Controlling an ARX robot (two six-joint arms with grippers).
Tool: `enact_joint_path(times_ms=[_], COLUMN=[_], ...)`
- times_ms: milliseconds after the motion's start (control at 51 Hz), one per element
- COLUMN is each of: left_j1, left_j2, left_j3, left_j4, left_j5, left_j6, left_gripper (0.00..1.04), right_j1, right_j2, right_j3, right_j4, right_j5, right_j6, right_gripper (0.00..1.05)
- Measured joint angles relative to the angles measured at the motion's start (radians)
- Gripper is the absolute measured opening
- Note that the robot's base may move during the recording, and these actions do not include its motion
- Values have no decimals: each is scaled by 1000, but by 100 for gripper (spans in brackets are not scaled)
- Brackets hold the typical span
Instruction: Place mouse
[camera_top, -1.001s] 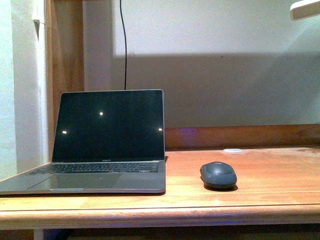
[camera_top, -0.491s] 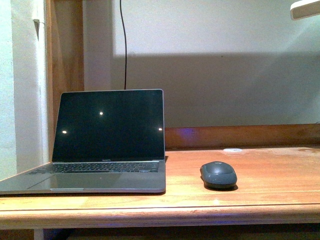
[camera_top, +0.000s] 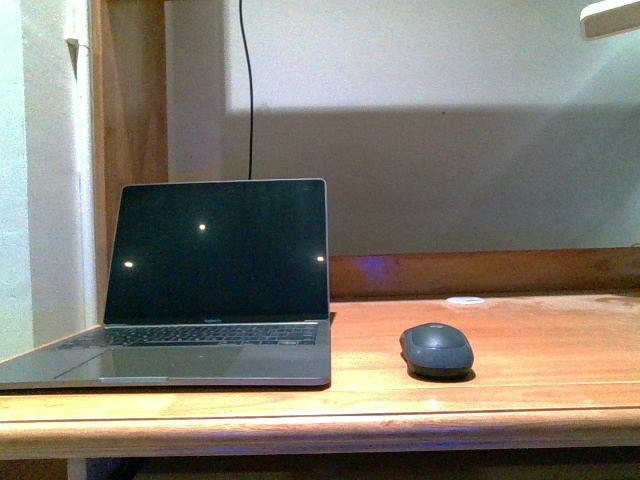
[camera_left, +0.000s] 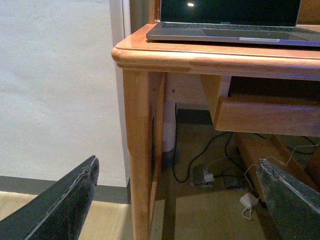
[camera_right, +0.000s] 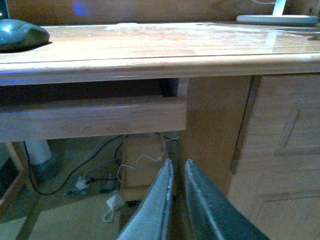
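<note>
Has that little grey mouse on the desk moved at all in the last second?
No. The mouse sits at the same spot on the desk, just as far right of the laptop as in the earlier front views.

Nothing has visibly moved since earlier frames.

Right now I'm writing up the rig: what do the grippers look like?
Only fingers show. The left gripper has dark grey, wedge-shaped fingers with rough pale edges. The right gripper has slim grey tapering fingers. No cables or markings visible on either.
</note>
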Motion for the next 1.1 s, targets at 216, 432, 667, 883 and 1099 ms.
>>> enact_joint_path(times_ms=[216, 432, 667, 883, 1099], left_j1=[0, 0, 0, 0, 0], left_j2=[0, 0, 0, 0, 0], left_j3=[0, 0, 0, 0, 0], left_j4=[0, 0, 0, 0, 0], left_j5=[0, 0, 0, 0, 0], left_j6=[0, 0, 0, 0, 0], left_gripper=[97, 97, 97, 97, 97], right_j1=[0, 0, 0, 0, 0], right_j2=[0, 0, 0, 0, 0], right_j3=[0, 0, 0, 0, 0], right_j4=[0, 0, 0, 0, 0], right_j5=[0, 0, 0, 0, 0], right_j6=[0, 0, 0, 0, 0], right_gripper=[58, 93, 97, 97, 97])
